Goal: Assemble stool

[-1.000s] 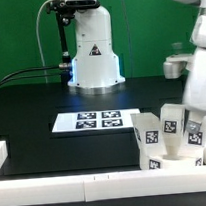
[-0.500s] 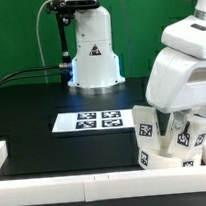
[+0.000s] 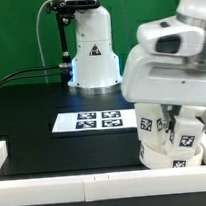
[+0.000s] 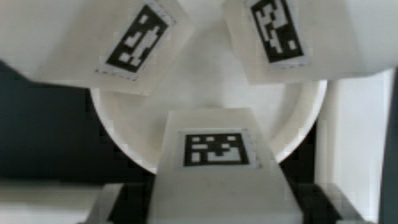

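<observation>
Three tagged legs on the stool (image 3: 166, 136) sit lower right, right under the gripper (image 3: 175, 110), whose jaws seemingly clamp one leg.

The arm (image 3: 166, 66) hangs over the stool (image 3: 166, 136) beside the marker board (image 3: 89, 121).

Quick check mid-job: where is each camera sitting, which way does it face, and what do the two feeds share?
Exterior view: off the arm, facing the robot base across the table; marker board, stool, the arm's wrist housing over it.
Wrist view: on the wrist, close on the seat and three tagged legs; pincer tips barely show.
Shared: the stool.
</observation>
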Robot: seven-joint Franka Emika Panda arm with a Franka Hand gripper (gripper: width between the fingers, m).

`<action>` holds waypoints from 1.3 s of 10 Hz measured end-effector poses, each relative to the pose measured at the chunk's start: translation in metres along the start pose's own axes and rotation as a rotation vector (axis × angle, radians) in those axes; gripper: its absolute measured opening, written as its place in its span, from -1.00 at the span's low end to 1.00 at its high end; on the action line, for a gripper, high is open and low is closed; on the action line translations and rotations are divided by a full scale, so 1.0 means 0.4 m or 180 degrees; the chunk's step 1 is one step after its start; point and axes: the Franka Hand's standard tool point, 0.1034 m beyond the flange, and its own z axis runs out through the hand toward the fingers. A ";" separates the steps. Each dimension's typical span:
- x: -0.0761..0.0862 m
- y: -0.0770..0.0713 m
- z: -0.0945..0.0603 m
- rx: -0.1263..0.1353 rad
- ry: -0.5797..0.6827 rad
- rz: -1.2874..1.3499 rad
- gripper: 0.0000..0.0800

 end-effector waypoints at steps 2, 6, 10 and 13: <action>0.003 0.006 -0.002 0.0023 -0.0003 0.0409 -0.16; 0.013 0.030 -0.001 0.0047 0.0019 0.1505 -0.16; 0.033 0.061 -0.004 0.0200 0.0123 0.2771 -0.16; 0.021 0.077 0.000 0.0288 0.0128 0.3533 -0.16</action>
